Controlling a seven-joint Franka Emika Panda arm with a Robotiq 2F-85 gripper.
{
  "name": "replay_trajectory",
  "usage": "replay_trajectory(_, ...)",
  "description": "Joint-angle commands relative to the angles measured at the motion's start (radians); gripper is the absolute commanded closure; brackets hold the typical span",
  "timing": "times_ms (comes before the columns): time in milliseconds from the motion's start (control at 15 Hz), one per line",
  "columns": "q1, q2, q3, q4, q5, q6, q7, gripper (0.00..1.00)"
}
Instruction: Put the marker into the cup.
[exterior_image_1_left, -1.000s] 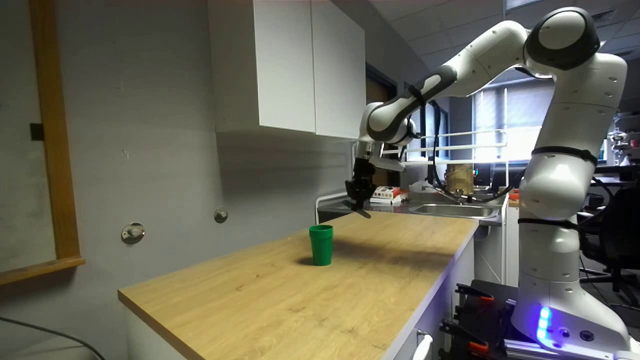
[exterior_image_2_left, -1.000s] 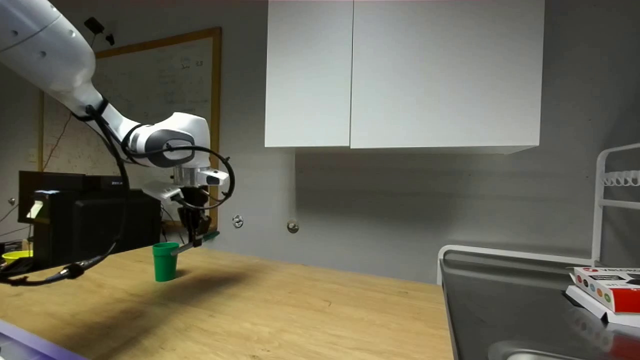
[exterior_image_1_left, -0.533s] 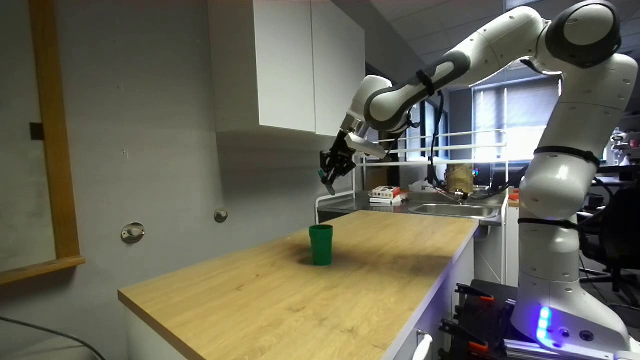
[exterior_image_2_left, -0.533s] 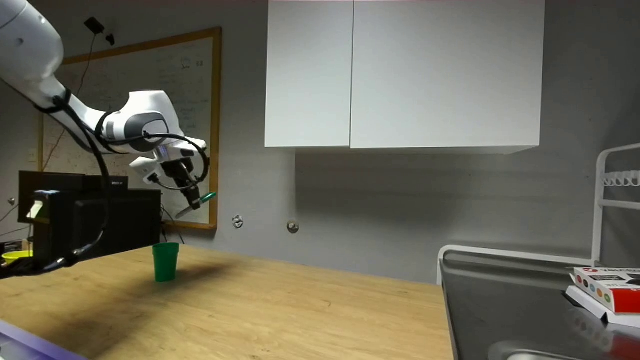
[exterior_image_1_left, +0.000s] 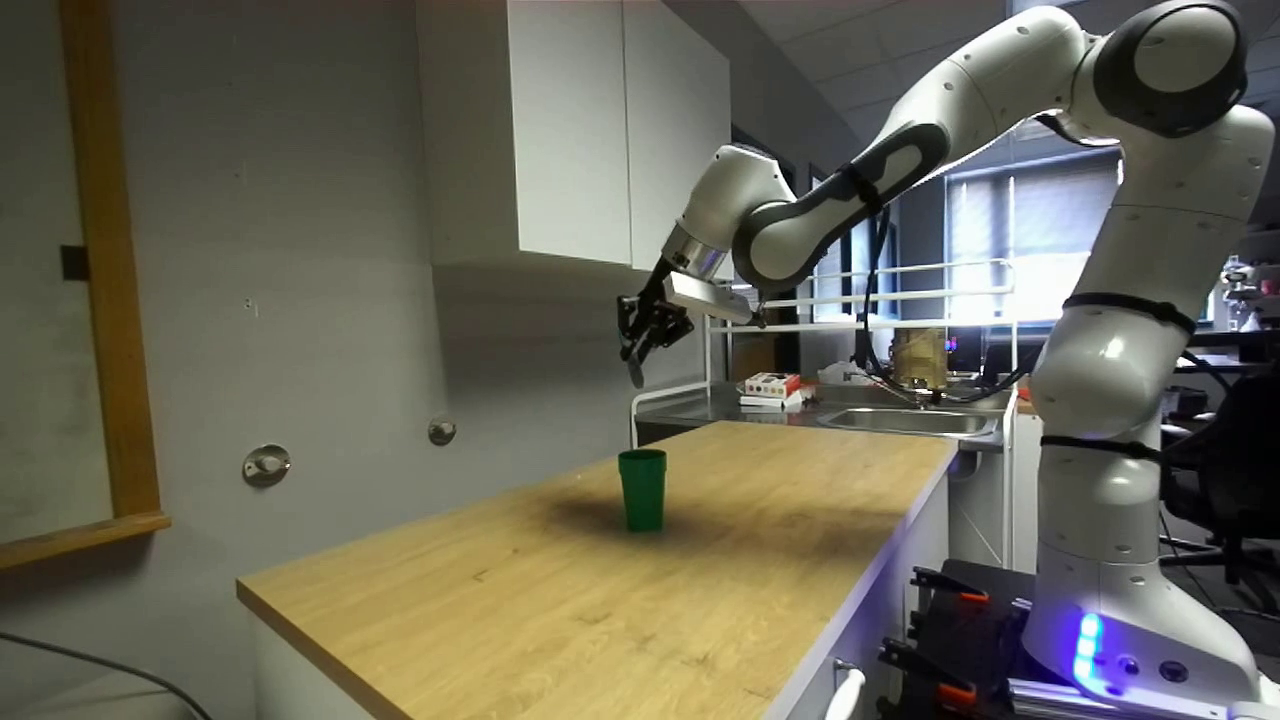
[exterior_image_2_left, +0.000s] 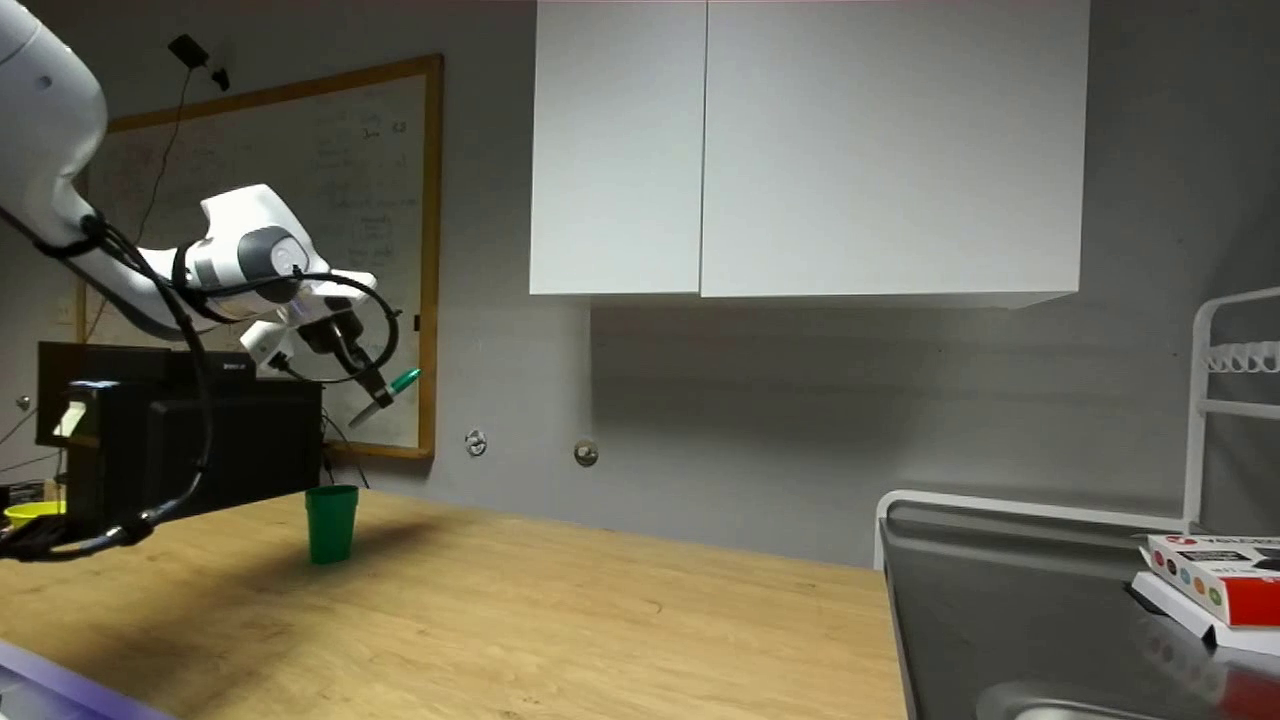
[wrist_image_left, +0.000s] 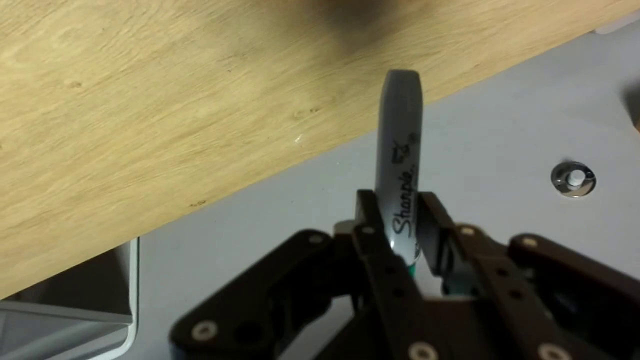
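The green cup (exterior_image_1_left: 642, 492) stands upright on the wooden counter; it also shows in an exterior view (exterior_image_2_left: 331, 525). It is out of the wrist view. My gripper (wrist_image_left: 398, 202) is shut on the marker (wrist_image_left: 398, 145), a grey pen with a green cap end. The grey end points out ahead of the fingers. In an exterior view the gripper (exterior_image_2_left: 384, 396) is tilted and high above the cup, with the marker's green end (exterior_image_2_left: 405, 381) up and its grey end slanting down. The gripper (exterior_image_1_left: 636, 350) is well above the cup in both exterior views, and the marker is apart from the cup.
The wooden counter (exterior_image_1_left: 560, 610) runs along the grey wall. A white wall cabinet (exterior_image_1_left: 620, 150) hangs above, close to the arm. A black machine (exterior_image_2_left: 230, 445) stands behind the cup. Boxes (exterior_image_2_left: 1215, 580) and a sink (exterior_image_1_left: 905, 421) are at the counter's far end.
My gripper has risen from near the cup's height and tilted, moving toward the wall with the marker still held. Most of this came in the first half second. The cup has not moved.
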Motion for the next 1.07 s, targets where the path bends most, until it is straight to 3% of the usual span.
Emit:
replay_trajectory(0, -0.053, 0.016, 0.090, 0.018, -0.099, -0.027, 0.102, 0.93)
replay_trajectory(400, -0.089, 0.025, 0.174, 0.018, -0.190, -0.066, 0.180, 0.93)
replay_trajectory(1000, -0.143, 0.128, 0.221, 0.036, -0.251, -0.139, 0.212, 0.93)
